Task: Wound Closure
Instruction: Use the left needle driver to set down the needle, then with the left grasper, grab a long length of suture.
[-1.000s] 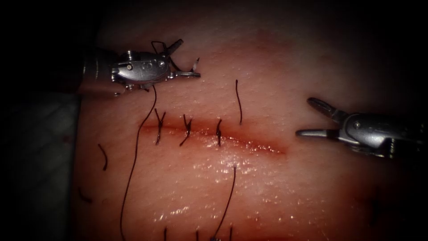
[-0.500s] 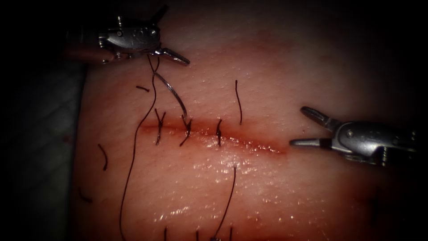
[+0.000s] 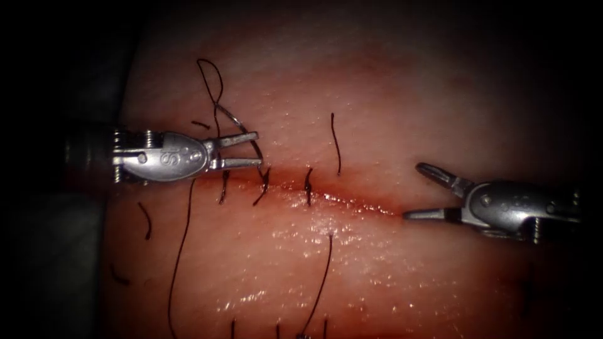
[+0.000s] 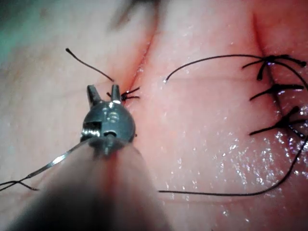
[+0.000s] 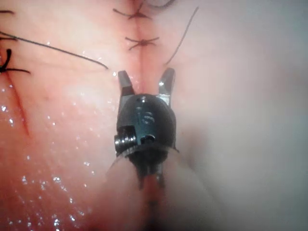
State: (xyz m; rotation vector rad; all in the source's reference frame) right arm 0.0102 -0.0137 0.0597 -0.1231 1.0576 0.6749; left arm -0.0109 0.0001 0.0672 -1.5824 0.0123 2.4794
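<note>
Left tool (image 3: 248, 149): jaws slightly parted, nothing gripped; tips at the left end of the cut, the needle passing just by them; also seen along its own shaft (image 4: 103, 93).
Right tool (image 3: 422, 191): jaws wide apart, empty; at the right end of the cut, tips just clear of the tissue; same spread in its wrist view (image 5: 146, 81).
Needle (image 3: 244, 130): lies free on the tissue above the cut, near the left end; whether its tip enters the tissue cannot be told.
Thread (image 3: 182, 251): loops above the needle, then trails down the left side.
Cut (image 3: 339, 201): three stitches (image 3: 308, 186) across its left part; right part unclosed; red fluid along it.
Tissue (image 3: 408, 282): loose thread ends (image 3: 336, 144) scattered on it.
</note>
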